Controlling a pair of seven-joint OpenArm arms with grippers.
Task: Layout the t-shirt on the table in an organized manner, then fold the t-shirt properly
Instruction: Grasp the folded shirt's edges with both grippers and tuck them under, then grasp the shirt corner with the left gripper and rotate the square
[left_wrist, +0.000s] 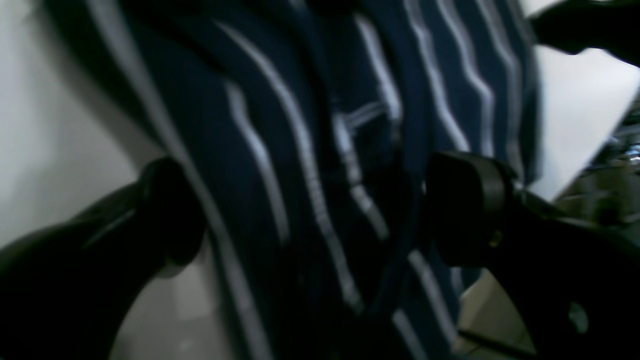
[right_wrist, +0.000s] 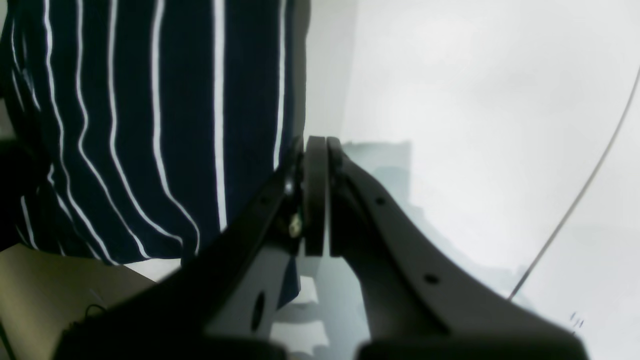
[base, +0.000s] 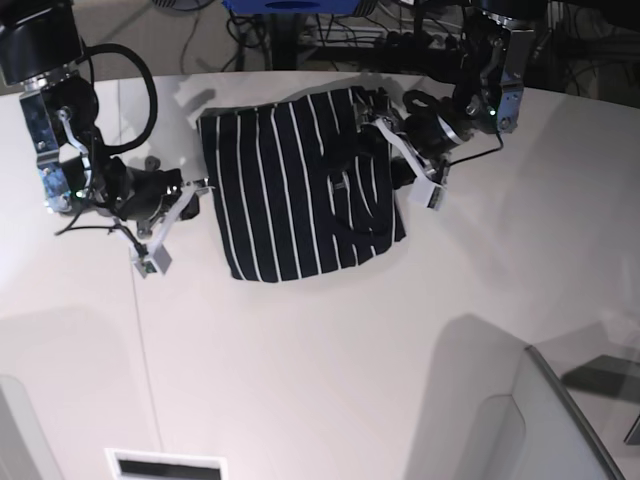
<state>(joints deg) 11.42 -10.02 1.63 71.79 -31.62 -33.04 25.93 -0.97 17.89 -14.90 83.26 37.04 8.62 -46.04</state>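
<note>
From my remote station, base view: I see the dark navy, white-striped soft t-shirt (base: 295, 185) lying folded into a rough rectangle on the large smooth white table (base: 330, 350), at about 12 o'clock from the table's middle. No container appears in any view. The left gripper (base: 385, 135) sits at the shirt's 2 o'clock corner; in the left wrist view its two black fingers (left_wrist: 465, 200) stand spread wide with rumpled striped cloth between them, and I cannot tell through the blur whether either pad touches it, so I read it as released. The right gripper (base: 195, 187) is at the shirt's 9 o'clock edge; in the right wrist view its fingers (right_wrist: 316, 195) are pressed flat together, clenched, just beside the cloth's straight edge, and I see no fabric caught between them. The shirt's 6 o'clock hem lies straight; its 3 o'clock side is wrinkled. Bare tabletop spreads widely toward 6 o'clock, crossed by a thin seam line (right_wrist: 575, 200); the curved far edge runs close behind the shirt at 12 o'clock.
</note>
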